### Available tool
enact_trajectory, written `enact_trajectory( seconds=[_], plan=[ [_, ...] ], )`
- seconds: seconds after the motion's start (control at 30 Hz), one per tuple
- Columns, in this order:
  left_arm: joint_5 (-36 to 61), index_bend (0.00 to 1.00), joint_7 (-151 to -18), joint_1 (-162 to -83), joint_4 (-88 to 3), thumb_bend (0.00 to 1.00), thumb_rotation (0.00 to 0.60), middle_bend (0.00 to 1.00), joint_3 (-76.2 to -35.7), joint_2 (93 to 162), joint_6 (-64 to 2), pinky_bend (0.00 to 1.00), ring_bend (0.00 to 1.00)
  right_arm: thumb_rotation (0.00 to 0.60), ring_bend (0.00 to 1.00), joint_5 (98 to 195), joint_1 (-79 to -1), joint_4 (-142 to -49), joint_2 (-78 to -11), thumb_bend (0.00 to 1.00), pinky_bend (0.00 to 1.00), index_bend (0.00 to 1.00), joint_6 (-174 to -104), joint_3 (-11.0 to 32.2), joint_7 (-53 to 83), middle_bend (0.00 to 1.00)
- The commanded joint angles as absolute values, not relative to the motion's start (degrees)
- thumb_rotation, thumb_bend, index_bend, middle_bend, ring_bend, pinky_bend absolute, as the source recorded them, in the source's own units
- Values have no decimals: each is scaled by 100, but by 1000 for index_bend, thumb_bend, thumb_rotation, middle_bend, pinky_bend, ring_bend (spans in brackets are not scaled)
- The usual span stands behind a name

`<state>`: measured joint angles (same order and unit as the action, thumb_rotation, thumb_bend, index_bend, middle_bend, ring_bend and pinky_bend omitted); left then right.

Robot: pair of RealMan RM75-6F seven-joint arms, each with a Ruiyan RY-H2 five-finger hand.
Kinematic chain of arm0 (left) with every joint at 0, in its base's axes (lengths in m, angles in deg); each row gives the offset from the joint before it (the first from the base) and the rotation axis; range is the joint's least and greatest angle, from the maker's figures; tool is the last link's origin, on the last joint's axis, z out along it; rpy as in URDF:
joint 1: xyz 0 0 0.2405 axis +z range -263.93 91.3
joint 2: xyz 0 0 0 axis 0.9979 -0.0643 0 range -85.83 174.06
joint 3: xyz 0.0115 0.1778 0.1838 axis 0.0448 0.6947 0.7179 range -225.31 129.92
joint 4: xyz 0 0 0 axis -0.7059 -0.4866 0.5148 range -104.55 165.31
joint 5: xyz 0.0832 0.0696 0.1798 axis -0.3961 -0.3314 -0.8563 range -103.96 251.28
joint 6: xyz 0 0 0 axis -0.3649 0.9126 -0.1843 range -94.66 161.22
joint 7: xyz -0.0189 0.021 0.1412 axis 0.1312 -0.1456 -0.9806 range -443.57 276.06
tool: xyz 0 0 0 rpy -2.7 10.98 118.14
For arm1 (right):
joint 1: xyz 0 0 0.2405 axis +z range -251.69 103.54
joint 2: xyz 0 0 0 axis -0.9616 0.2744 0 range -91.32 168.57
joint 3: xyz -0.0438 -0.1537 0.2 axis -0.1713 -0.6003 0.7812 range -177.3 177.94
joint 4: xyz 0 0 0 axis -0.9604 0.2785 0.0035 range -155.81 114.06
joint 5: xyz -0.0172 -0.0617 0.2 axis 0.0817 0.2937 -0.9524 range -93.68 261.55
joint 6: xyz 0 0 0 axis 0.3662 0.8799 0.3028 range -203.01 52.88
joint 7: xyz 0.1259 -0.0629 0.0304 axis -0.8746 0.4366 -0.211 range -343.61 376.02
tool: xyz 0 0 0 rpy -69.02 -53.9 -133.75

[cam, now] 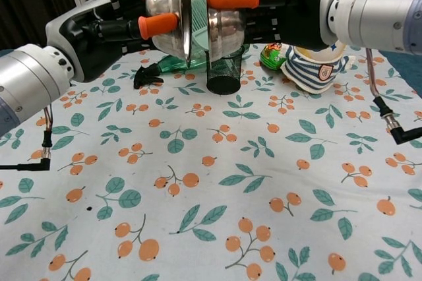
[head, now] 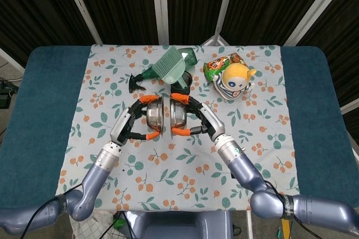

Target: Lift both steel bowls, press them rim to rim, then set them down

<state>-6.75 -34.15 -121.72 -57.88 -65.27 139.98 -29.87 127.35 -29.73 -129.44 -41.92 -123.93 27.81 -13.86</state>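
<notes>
Holding two steel bowls aloft over the middle of the worktop (head: 50,110), rims facing, a narrow gap between them in both views. Left bowl (cam: 168,14) clasped by the left hand (cam: 115,27), fingers (cam: 158,25) wrapped around its rounded back; right bowl (cam: 224,10) clasped likewise by the right hand (cam: 290,10). Both hands closed on their loads, neither empty.

Handling, as judged: polished steel, rigid, light, likely slippery (bright reflections throughout), unlikely to dent under moderate press. Best hold across the curved back with fingertips hooked at the rim, as now. Risk of a bowl sliding or tilting out of true if rims meet off-centre.

Count: bowls, two. Behind them on the cloth (head: 112,160): one black mesh cup (cam: 224,70), one green brush (head: 168,66), one snack packet (head: 216,68), one plush toy (head: 234,82), one green spray bottle with a black trigger head.
</notes>
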Motion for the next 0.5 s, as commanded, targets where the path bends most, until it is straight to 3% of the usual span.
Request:
enact_trajectory(
  seconds=[0.03,0.5],
  plan=[
    [-689,423,-3395,-12159,-5804,70,600,239,-6477,13976,-3006,393,177,600,353,12768,-3012,-12938,-4164,69,203,362,-12352,2805,-1413,261],
    [-740,423,-3528,-12279,-5719,69,600,236,-6368,14181,-3083,390,163,600,353,12833,-2997,-13030,-4205,69,212,363,-12248,2701,-1178,261]
  ],
)
